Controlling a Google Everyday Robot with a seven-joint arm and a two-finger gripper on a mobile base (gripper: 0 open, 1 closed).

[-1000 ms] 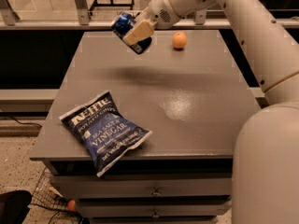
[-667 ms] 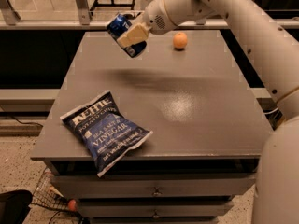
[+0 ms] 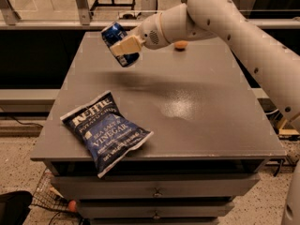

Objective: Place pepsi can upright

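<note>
The pepsi can [image 3: 116, 36] is a small dark-blue can, tilted and held in the air above the far left part of the grey table [image 3: 197, 125]. My gripper [image 3: 124, 46] is shut on the can, with a cream-coloured finger [image 3: 125, 44] across its side. My white arm reaches in from the upper right. The can does not touch the table; its shadow lies on the surface below it.
A flat dark-blue chip bag [image 3: 106, 130] lies near the front left corner of the table. A small orange fruit [image 3: 180, 44] sits at the far edge, partly hidden behind my arm. Drawers run below the tabletop. A railing stands behind the table.
My gripper has carried the can to the left and slightly lower and nearer over the table. The arm now covers more of the orange fruit. The chip bag has not moved.
</note>
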